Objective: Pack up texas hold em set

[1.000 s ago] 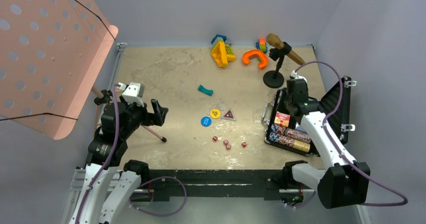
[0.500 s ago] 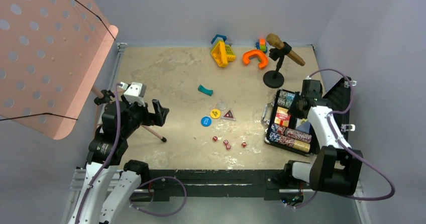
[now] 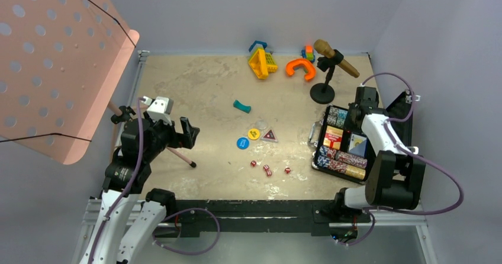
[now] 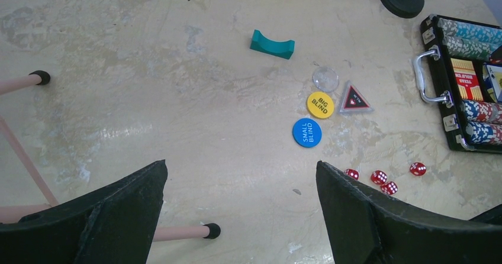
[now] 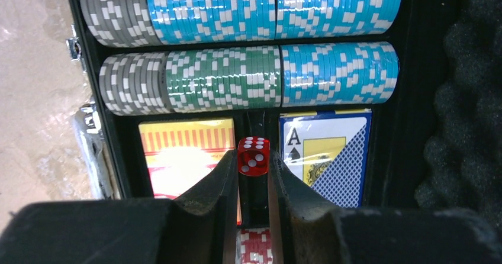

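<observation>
"Right wrist view: what's changed?"

"Your right tool (image 5: 253, 172) has shifted rightward over the open black foam-lined case (image 5: 408, 51). It pinches a small red die (image 5: 253, 155) above the gap between the red card deck (image 5: 186, 148) and the blue card deck (image 5: 325, 151). It looks ready to drop. Four loose red dice (image 4: 379, 177) wait on the counter (image 4: 177, 98)."

This is a robot laboratory, arranged as a small test cell. Plain grey walls (image 3: 266, 9) close in a single table (image 3: 195, 86) on three sides, and its beige top is worn and stained. At 6 o'clock the left arm (image 3: 127, 163) and the right arm (image 3: 385, 145) are bolted to a black rail (image 3: 254, 208), with purple cables (image 3: 450, 187) looping from them. At 10 o'clock stands a pink perforated panel (image 3: 53, 57), and at 1 o'clock a microphone (image 3: 334, 57) on a round base. Other things share the table: plastic toys (image 3: 261, 63) at 12 o'clock and an open black poker case (image 3: 398, 125) at 3 o'clock.
</observation>
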Controlling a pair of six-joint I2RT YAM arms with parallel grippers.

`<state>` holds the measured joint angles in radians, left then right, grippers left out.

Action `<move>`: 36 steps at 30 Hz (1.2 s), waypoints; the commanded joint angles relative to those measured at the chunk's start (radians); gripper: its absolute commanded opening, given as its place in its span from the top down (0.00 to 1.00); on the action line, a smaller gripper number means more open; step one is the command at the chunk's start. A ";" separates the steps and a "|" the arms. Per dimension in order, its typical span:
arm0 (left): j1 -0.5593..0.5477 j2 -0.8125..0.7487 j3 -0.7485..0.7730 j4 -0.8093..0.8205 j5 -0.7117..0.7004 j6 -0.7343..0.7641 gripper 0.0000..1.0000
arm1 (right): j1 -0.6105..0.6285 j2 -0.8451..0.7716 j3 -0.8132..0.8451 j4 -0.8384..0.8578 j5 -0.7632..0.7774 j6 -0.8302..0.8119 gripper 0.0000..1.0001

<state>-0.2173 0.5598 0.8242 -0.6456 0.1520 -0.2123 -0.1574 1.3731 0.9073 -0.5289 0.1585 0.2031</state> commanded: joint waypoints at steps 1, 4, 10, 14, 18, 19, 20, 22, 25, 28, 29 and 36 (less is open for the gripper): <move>-0.006 0.003 0.003 0.038 0.002 0.029 0.01 | -0.003 0.032 0.039 0.052 0.028 -0.052 1.00; -0.006 0.002 0.003 0.037 -0.003 0.031 0.01 | -0.004 0.046 0.033 0.060 0.018 -0.054 1.00; -0.005 0.000 0.001 0.038 -0.005 0.034 0.01 | -0.009 0.074 0.019 0.076 0.014 -0.050 1.00; -0.005 -0.003 0.002 0.038 -0.005 0.035 0.01 | -0.021 0.103 0.019 0.082 0.007 -0.044 1.00; -0.005 -0.003 0.002 0.037 -0.008 0.037 0.01 | -0.028 0.110 0.016 0.086 0.005 -0.043 1.00; -0.005 -0.003 0.001 0.037 -0.007 0.037 0.00 | -0.029 0.110 0.014 0.087 0.004 -0.042 1.00; -0.006 -0.003 0.000 0.038 -0.007 0.037 0.01 | -0.028 0.112 0.013 0.087 0.001 -0.041 1.00; -0.005 -0.003 0.001 0.037 -0.006 0.037 0.01 | -0.029 0.116 0.009 0.088 -0.004 -0.039 1.00; -0.006 -0.001 0.000 0.038 -0.005 0.036 0.01 | -0.028 0.122 0.005 0.092 -0.011 -0.037 1.00; -0.006 -0.002 0.000 0.038 -0.003 0.037 0.01 | -0.028 0.126 0.007 0.089 -0.018 -0.033 1.00; -0.005 -0.001 0.000 0.039 -0.003 0.037 0.01 | -0.029 0.124 0.006 0.089 -0.023 -0.032 1.00; -0.005 0.002 -0.002 0.041 -0.002 0.036 0.01 | -0.029 0.117 0.007 0.080 -0.034 -0.021 1.00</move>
<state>-0.2184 0.5606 0.8242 -0.6456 0.1513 -0.1963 -0.1825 1.4979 0.9085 -0.4629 0.1375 0.1707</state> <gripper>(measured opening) 0.993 0.222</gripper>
